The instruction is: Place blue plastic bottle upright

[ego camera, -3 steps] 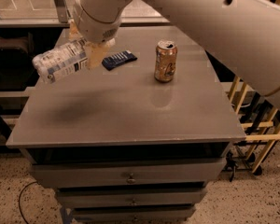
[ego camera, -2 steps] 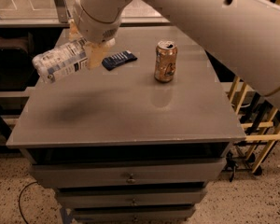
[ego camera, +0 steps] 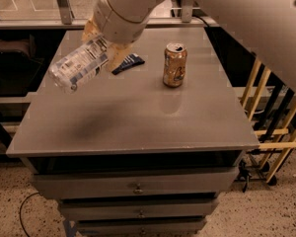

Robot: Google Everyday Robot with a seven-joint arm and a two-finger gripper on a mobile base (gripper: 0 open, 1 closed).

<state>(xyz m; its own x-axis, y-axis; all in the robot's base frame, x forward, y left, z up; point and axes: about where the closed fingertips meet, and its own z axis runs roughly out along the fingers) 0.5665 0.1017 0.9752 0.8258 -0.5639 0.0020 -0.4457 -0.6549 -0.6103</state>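
The blue plastic bottle [ego camera: 79, 63], clear with a white-and-pale-blue label, hangs in the air over the left part of the grey table [ego camera: 138, 117]. It is tilted, with its wide end down to the left and its upper end in my gripper. My gripper [ego camera: 104, 44] is shut on that upper end, and the cap is hidden by the tan fingers [ego camera: 116, 53]. The bottle's shadow lies on the tabletop below it.
A brownish-gold drink can [ego camera: 174, 64] stands upright right of centre. A dark blue packet [ego camera: 128, 63] lies flat just right of the gripper. Drawers sit under the tabletop. Wooden slats [ego camera: 271, 127] lean at the table's right side.
The bottle has shifted a little to the right and tilted more steeply, its gripped end higher than before. The can and the packet have not moved.
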